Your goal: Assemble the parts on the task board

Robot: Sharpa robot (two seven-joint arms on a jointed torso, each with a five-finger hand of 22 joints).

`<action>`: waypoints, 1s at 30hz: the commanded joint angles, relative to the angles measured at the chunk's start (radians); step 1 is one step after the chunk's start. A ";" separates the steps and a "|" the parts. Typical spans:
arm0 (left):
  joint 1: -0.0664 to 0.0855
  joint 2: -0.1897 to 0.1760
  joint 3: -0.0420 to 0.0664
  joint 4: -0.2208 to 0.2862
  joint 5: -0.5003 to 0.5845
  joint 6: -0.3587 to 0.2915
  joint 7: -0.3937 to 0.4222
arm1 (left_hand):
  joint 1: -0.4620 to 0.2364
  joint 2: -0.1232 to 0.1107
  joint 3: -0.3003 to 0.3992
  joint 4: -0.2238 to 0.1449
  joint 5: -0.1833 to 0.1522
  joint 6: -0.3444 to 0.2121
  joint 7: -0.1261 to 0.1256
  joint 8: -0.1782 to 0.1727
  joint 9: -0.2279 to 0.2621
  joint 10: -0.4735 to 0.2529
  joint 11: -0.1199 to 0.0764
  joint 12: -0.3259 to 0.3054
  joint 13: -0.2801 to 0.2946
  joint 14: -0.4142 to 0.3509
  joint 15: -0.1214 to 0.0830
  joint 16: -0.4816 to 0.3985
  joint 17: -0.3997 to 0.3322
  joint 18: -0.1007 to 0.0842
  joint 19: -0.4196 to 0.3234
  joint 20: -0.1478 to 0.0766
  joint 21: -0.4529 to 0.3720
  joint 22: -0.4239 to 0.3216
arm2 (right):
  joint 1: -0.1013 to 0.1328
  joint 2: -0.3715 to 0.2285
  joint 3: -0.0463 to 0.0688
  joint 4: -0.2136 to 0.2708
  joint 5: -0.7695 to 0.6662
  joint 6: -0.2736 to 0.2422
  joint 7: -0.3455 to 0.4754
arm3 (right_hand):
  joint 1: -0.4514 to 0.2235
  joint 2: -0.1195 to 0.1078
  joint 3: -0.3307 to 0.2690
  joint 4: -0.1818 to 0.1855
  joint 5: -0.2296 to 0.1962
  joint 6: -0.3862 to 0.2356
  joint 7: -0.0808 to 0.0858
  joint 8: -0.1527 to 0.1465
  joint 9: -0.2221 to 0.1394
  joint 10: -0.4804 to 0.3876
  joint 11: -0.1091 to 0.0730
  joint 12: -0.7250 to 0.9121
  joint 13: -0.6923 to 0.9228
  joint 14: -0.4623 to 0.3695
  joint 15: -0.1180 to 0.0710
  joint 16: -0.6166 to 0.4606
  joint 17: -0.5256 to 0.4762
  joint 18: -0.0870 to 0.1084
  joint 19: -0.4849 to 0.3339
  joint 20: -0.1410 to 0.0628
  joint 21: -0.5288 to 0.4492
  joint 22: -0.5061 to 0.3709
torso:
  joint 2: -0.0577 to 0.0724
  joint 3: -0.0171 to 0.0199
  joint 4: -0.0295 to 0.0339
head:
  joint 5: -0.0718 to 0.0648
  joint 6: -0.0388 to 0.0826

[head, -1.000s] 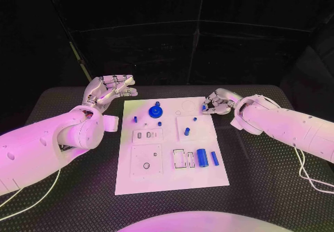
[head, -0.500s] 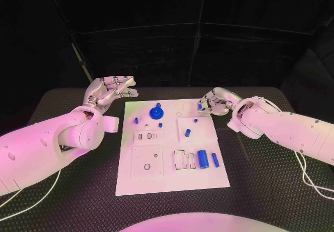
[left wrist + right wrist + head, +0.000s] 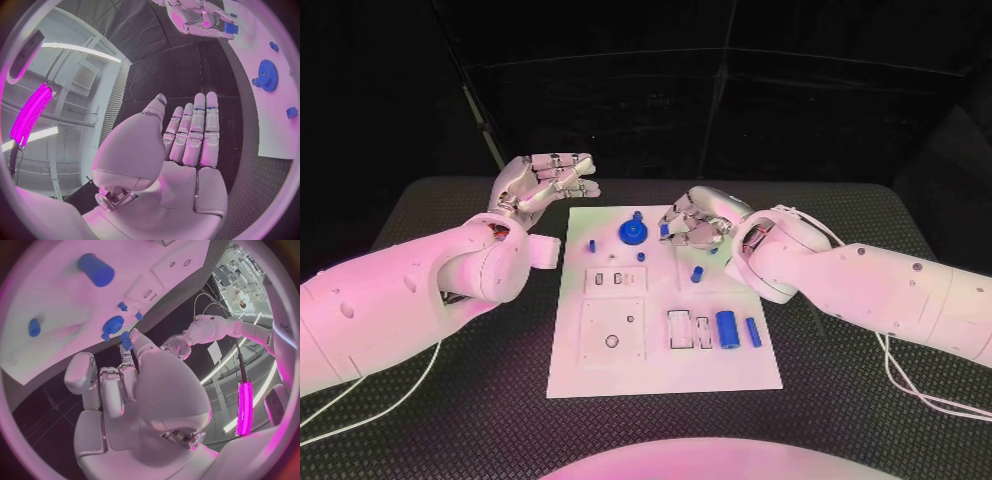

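The white task board [image 3: 733,365] lies in the middle of the table. A blue gear [image 3: 633,232] stands near its far edge, with small blue pegs [image 3: 590,244] around it. A blue cylinder [image 3: 727,328] and a thinner blue pin [image 3: 753,333] lie at the near right. My right hand [image 3: 692,222] hovers over the board's far part, just right of the gear, and pinches a small blue part [image 3: 126,340] at its fingertips; the part [image 3: 231,28] also shows in the left wrist view. My left hand [image 3: 548,180] is raised off the board's far left corner, fingers extended, holding nothing.
Recessed slots [image 3: 682,328] and a square plate with holes [image 3: 606,326] mark the board's near half. Black mesh table [image 3: 473,400] surrounds the board on all sides. A white cable [image 3: 913,385] trails from the right arm at the near right.
My right hand has moved left from the board's far right edge to over its far part beside the gear, still pinching the small blue part. The left hand has barely moved.
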 commanded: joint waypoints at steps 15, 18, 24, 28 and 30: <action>0.002 0.017 0.001 -0.010 0.008 0.015 -0.001 | 0.005 0.002 -0.002 -0.007 -0.004 0.007 -0.002 -0.007 -0.001 0.003 0.000 -0.006 -0.001 0.007 -0.001 -0.006 0.002 0.013 0.005 -0.001 -0.007 -0.002 | -0.010 0.108 -0.042 0.014 -0.191 0.057 -0.151 | 0.000 0.007 0.008 -0.003 -0.001 0.030 -0.019 0.011 0.007 -0.007 -0.002 -0.010 0.033 0.097 -0.011 0.001 0.224 -0.011 -0.003 -0.006 -0.001 -0.006 | 0.001 0.0011 -0.0022 | 0.043 -0.015; 0.002 0.018 0.001 -0.011 0.008 0.015 -0.002 | 0.005 0.002 -0.002 -0.007 -0.004 0.007 -0.002 -0.007 -0.001 0.003 0.000 -0.006 -0.001 0.007 -0.001 -0.006 0.002 0.013 0.005 -0.001 -0.007 -0.002 | -0.014 0.119 -0.048 0.010 -0.214 0.061 -0.152 | -0.001 0.006 0.008 -0.003 -0.002 0.031 -0.019 0.011 0.007 -0.008 -0.002 -0.012 0.031 0.096 -0.011 0.000 0.222 -0.011 -0.004 -0.006 -0.002 -0.008 | 0.001 0.0019 -0.0031 | 0.049 -0.017; 0.002 0.023 0.001 -0.013 0.008 0.017 -0.002 | 0.005 0.002 -0.002 -0.007 -0.004 0.007 -0.002 -0.007 -0.001 0.003 0.000 -0.006 -0.001 0.007 -0.001 -0.006 0.002 0.013 0.005 -0.001 -0.007 -0.002 | -0.023 0.140 -0.053 0.002 -0.248 0.060 -0.156 | -0.003 0.005 0.008 -0.003 -0.001 0.031 -0.019 0.011 0.007 -0.008 -0.002 -0.013 0.031 0.096 -0.011 0.000 0.222 -0.011 -0.004 -0.006 -0.002 -0.007 | 0.002 0.0025 -0.0018 | 0.056 -0.022; 0.002 0.026 0.001 -0.015 0.008 0.018 -0.003 | 0.005 0.002 -0.002 -0.007 -0.004 0.007 -0.002 -0.007 -0.001 0.003 0.000 -0.006 -0.001 0.007 -0.001 -0.006 0.002 0.013 0.005 -0.001 -0.007 -0.002 | -0.028 0.152 -0.054 -0.003 -0.257 0.065 -0.158 | -0.003 0.005 0.008 -0.003 -0.001 0.031 -0.019 0.011 0.007 -0.008 -0.002 -0.013 0.031 0.096 -0.011 0.000 0.222 -0.011 -0.004 -0.006 -0.002 -0.007 | 0.002 0.0028 -0.0034 | 0.059 -0.027; 0.002 0.027 0.001 -0.015 0.008 0.018 -0.004 | 0.005 0.002 -0.002 -0.007 -0.004 0.007 -0.002 -0.007 -0.001 0.003 0.000 -0.006 -0.001 0.007 -0.001 -0.006 0.002 0.013 0.005 -0.001 -0.007 -0.002 | -0.030 0.156 -0.054 -0.006 -0.259 0.072 -0.160 | -0.003 0.005 0.008 -0.003 -0.001 0.031 -0.019 0.011 0.007 -0.008 -0.002 -0.013 0.031 0.096 -0.011 0.000 0.222 -0.011 -0.004 -0.006 -0.002 -0.007 | 0.003 0.0030 -0.0030 | 0.060 -0.029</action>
